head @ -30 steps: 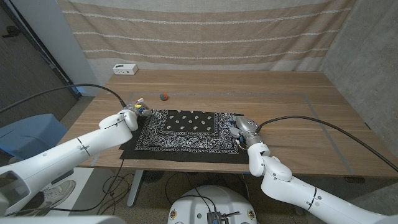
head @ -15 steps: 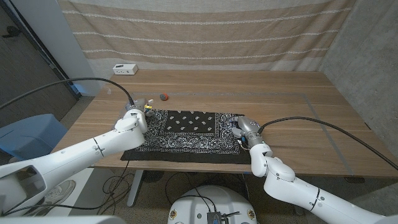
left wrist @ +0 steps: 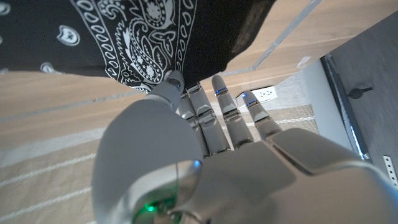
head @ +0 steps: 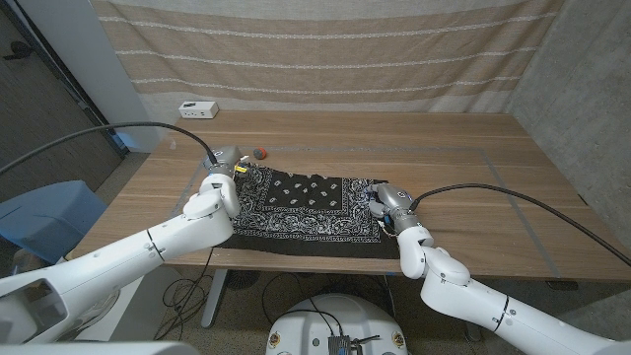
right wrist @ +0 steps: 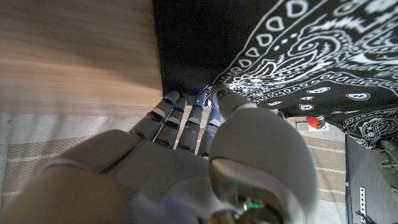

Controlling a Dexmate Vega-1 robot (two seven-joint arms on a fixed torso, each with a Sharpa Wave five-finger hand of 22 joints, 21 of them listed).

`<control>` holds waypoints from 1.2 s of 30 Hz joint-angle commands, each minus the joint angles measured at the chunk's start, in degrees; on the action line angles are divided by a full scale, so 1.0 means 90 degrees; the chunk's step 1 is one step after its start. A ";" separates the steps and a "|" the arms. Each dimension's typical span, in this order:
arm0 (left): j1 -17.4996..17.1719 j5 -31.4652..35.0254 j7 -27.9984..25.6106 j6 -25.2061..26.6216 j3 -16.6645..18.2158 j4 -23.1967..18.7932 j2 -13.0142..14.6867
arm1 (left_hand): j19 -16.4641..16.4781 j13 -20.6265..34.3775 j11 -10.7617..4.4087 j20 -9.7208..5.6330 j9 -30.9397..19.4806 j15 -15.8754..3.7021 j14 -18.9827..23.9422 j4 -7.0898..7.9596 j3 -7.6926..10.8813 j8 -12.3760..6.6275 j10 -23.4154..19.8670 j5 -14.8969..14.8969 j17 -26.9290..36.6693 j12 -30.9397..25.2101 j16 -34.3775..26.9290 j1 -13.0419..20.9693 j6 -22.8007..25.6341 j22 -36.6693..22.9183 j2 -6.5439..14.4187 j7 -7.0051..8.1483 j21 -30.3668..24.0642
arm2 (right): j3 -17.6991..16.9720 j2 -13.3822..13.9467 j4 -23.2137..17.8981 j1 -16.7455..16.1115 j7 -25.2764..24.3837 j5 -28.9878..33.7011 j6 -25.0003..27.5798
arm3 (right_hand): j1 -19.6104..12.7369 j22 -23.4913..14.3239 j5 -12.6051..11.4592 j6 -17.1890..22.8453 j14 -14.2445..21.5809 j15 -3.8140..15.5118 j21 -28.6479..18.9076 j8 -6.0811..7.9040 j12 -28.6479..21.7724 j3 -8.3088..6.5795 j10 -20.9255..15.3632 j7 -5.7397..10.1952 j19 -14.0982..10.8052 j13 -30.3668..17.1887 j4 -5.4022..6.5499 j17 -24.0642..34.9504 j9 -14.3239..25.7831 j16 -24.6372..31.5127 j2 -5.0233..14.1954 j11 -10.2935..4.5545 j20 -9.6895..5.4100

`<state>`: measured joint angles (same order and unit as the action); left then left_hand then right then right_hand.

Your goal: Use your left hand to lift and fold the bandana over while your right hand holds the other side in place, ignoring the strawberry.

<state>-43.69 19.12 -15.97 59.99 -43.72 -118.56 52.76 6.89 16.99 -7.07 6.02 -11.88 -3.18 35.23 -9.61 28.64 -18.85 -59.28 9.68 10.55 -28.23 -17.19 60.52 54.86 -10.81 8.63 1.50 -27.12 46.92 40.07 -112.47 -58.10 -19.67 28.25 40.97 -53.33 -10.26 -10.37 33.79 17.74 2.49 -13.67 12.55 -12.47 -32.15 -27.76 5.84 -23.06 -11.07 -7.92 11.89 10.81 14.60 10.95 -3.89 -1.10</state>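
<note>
Black paisley cloth, the one bandana, lies spread near the front edge of the wooden table; my left hand pinches its far left corner and holds it raised, so I judge the fold is starting. My right hand presses the right edge to anchor it, and one strawberry sits apart beyond the lifted corner.
</note>
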 commanded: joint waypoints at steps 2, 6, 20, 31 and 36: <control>-0.0511 -0.1449 0.0822 -0.1425 0.1342 -0.1027 0.0464 | 0.0015 0.0149 -0.0199 0.0008 -0.0034 -0.0781 0.0045 0.0004 -0.0017 0.0018 -0.0269 0.0016 0.0027 -0.0075 0.0011 0.0084 0.0049 -0.0029 0.0023 -0.0047 -0.0042 | -0.0068 0.0016 0.0144 -0.0005 -0.0092 -0.0107 -0.0165 | -0.0082 -0.0038 0.0004 0.0068 0.0069 0.0649 -0.0022 -0.0005 -0.0016 0.0049 -0.0049 0.0000 -0.0092 -0.0009 -0.0005 0.0019 0.0007 0.0033 0.0018 -0.0022 0.0029; -0.0281 -0.2127 0.1628 -0.2038 0.1529 -0.0916 0.0594 | 0.0000 0.0170 -0.0203 0.0025 -0.0039 -0.0767 0.0044 0.0000 -0.0022 0.0033 -0.0249 0.0021 0.0031 -0.0088 0.0023 0.0114 0.0030 -0.0033 0.0036 -0.0080 -0.0039 | -0.0093 0.0027 0.0185 -0.0028 -0.0150 -0.0126 -0.0216 | -0.0096 -0.0038 0.0003 0.0068 0.0064 0.0646 -0.0022 -0.0013 -0.0008 0.0056 -0.0041 0.0004 -0.0093 -0.0009 -0.0001 0.0021 0.0008 0.0033 0.0021 -0.0028 0.0024; 0.0517 -0.3019 0.2848 -0.3633 0.1371 -0.0171 0.0197 | -0.0053 0.0232 -0.0193 0.0076 -0.0054 -0.0680 0.0012 -0.0012 -0.0045 0.0068 -0.0230 0.0040 0.0036 -0.0147 0.0077 0.0205 0.0018 -0.0046 0.0050 -0.0157 -0.0031 | -0.0150 0.0148 0.0299 -0.0066 -0.0158 -0.0198 -0.0476 | -0.0165 -0.0039 -0.0003 0.0096 0.0055 0.0668 -0.0025 -0.0033 0.0008 0.0076 -0.0055 0.0011 -0.0105 -0.0010 0.0010 0.0031 0.0009 0.0036 0.0036 -0.0079 0.0000; 0.1262 -0.2745 0.3192 -0.3977 0.0766 0.0353 -0.0487 | -0.0062 0.0268 -0.0192 0.0104 -0.0063 -0.0689 0.0026 -0.0008 -0.0074 0.0076 -0.0237 0.0052 0.0036 -0.0190 0.0103 0.0241 0.0053 -0.0052 0.0038 -0.0154 -0.0036 | -0.0227 0.0267 0.0362 -0.0162 -0.0179 -0.0275 -0.0750 | -0.0235 -0.0040 -0.0007 0.0122 0.0061 0.0682 -0.0025 -0.0048 0.0017 0.0091 -0.0078 0.0022 -0.0109 -0.0012 0.0011 0.0037 0.0011 0.0043 0.0037 -0.0098 -0.0005; 0.1552 -0.2665 0.3332 -0.4064 0.0520 0.0666 -0.0828 | -0.0065 0.0284 -0.0217 0.0108 -0.0066 -0.0702 0.0049 -0.0018 -0.0091 0.0070 -0.0261 0.0058 0.0035 -0.0217 0.0110 0.0265 0.0097 -0.0054 0.0019 -0.0152 -0.0038 | -0.0294 0.0347 0.0335 -0.0248 -0.0192 -0.0312 -0.0821 | -0.0256 -0.0040 -0.0007 0.0139 0.0065 0.0688 -0.0025 -0.0050 0.0022 0.0098 -0.0080 0.0026 -0.0109 -0.0012 0.0013 0.0039 0.0011 0.0046 0.0037 -0.0118 -0.0004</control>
<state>-36.03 -5.72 10.53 26.72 -34.35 -118.17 51.59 6.32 17.30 -7.07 6.58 -12.18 -3.17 35.22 -9.72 28.15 -18.12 -59.25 9.79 10.81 -28.40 -16.48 62.17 55.17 -11.07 8.92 0.15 -27.11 45.15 41.98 -109.55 -59.18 -21.16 26.21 35.62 -54.71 -10.49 -10.38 34.61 17.91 2.25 -13.69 12.15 -12.47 -31.46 -28.26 6.06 -23.27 -11.04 -7.65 12.14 10.79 14.63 11.23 -4.40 -1.31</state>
